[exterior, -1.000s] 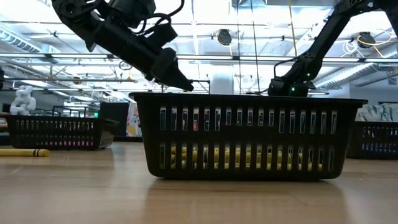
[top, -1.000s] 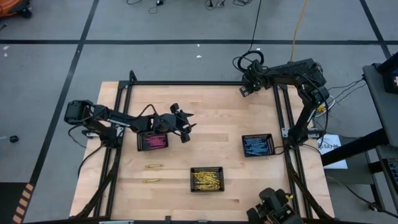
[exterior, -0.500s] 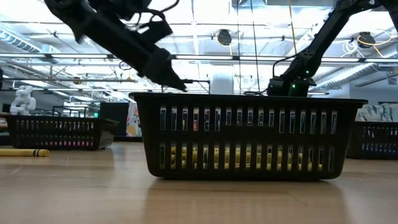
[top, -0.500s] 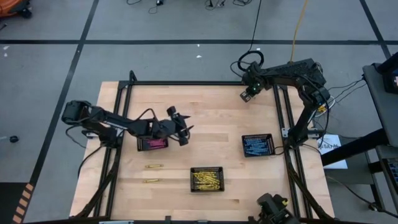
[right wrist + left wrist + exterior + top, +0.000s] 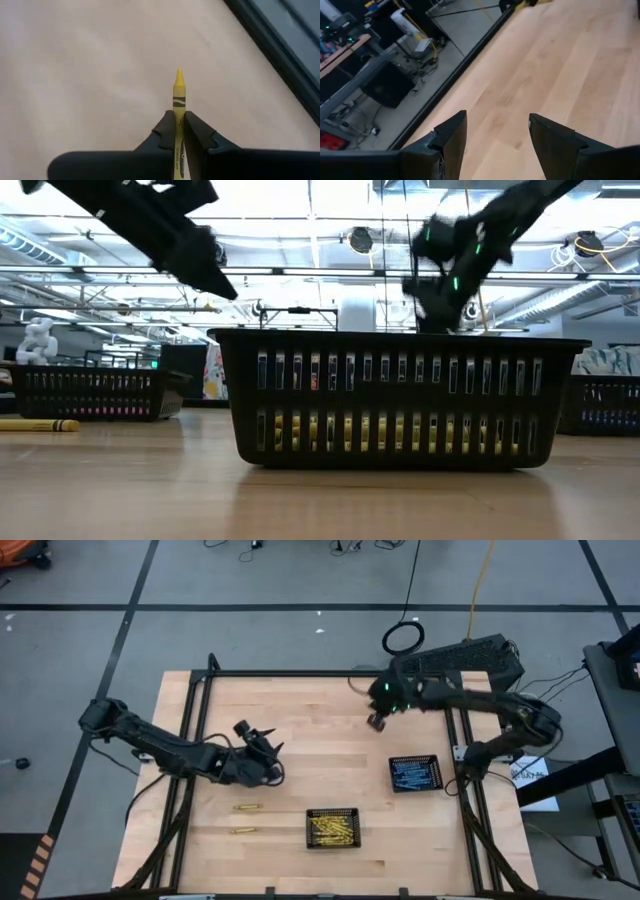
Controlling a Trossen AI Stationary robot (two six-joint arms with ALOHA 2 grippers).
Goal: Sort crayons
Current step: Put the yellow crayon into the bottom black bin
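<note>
My right gripper (image 5: 179,125) hangs over the far right part of the table (image 5: 377,721), shut on a yellow crayon (image 5: 179,92). My left gripper (image 5: 497,125) stands open over bare wood at the middle left (image 5: 258,736), its arm covering the pink tray in the high view. Two yellow crayons (image 5: 248,807) (image 5: 243,831) lie flat on the table near the left. A black mesh tray with yellow crayons (image 5: 333,827) stands at the near middle, and one with blue crayons (image 5: 414,774) at the right. My right gripper pinches the yellow crayon's wrapped shaft (image 5: 179,107) between its two fingers. The fingers lie along the crayon, and its pointed tip (image 5: 179,75) sticks out ahead of them. The crayon is lifted clear of the table.
In the low view the yellow tray (image 5: 400,400) fills the middle, the pink tray (image 5: 90,392) stands at the left with a crayon (image 5: 38,424) before it, and the blue tray (image 5: 605,405) at the right. A black frame rail (image 5: 300,674) runs along the far edge.
My right gripper has swung from the table's far right corner toward the table's middle and the near edge, and has risen. My left gripper has drawn back over bare wood toward the table's left edge, staying open.
</note>
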